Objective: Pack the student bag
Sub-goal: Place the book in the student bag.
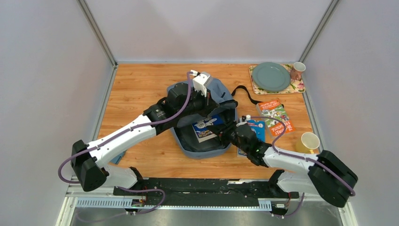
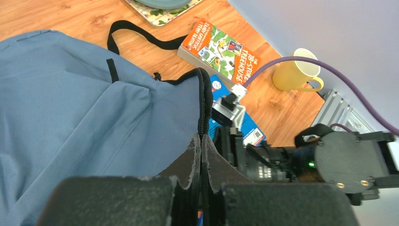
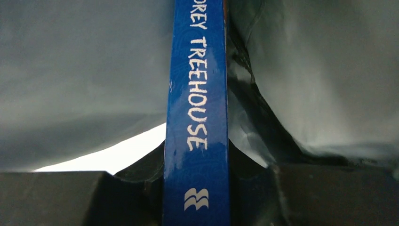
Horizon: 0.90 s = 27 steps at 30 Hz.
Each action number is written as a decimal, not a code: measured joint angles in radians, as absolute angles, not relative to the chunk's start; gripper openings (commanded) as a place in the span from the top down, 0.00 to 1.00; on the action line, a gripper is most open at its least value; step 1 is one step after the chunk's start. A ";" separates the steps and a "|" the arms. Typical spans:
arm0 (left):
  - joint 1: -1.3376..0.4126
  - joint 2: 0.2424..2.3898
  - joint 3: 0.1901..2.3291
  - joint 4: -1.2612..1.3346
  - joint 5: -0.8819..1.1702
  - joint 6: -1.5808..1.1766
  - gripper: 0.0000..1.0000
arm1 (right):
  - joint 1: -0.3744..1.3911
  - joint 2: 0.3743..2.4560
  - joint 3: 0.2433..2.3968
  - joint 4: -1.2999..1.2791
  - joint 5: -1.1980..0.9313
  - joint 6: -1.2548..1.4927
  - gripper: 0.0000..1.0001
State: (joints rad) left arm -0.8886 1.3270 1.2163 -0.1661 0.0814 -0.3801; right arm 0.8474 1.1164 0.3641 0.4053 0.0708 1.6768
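Note:
The student bag [image 1: 219, 89] is a grey-blue backpack lying open in the middle of the table. My left gripper [image 1: 226, 106] is shut on the bag's dark zip edge [image 2: 202, 108] and holds the opening up; in the left wrist view the gripper [image 2: 201, 141] shows with its jaws pressed together on the zip. My right gripper [image 1: 226, 133] is shut on the spine of a blue book [image 3: 197, 117] lettered "TREEHOUSE". The gripper [image 3: 197, 165] and book sit inside the bag, with grey lining [image 3: 70, 70] around them. The book's cover [image 1: 205, 128] shows in the opening.
A second blue book [image 1: 255, 128] lies on the table under my right arm, with an orange book [image 1: 275, 115] beside it. A yellow cup [image 1: 308, 141] stands at the right. A plate [image 1: 271, 76] on a placemat and a pink mug [image 1: 297, 70] are at the back right.

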 measured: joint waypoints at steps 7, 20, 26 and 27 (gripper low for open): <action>-0.890 1.346 1.248 -0.181 0.089 -0.391 1.00 | 0.810 1.375 0.399 0.648 0.083 1.622 0.97; -0.890 1.348 1.242 -0.211 0.053 -0.376 1.00 | 0.791 1.982 0.517 1.208 0.171 1.599 0.72; -0.891 1.348 1.206 -0.188 0.046 -0.373 1.00 | 0.783 1.931 0.469 1.174 0.150 1.619 0.51; -0.891 1.348 1.203 -0.185 0.046 -0.373 1.00 | 0.780 1.905 0.469 1.129 0.139 1.615 0.47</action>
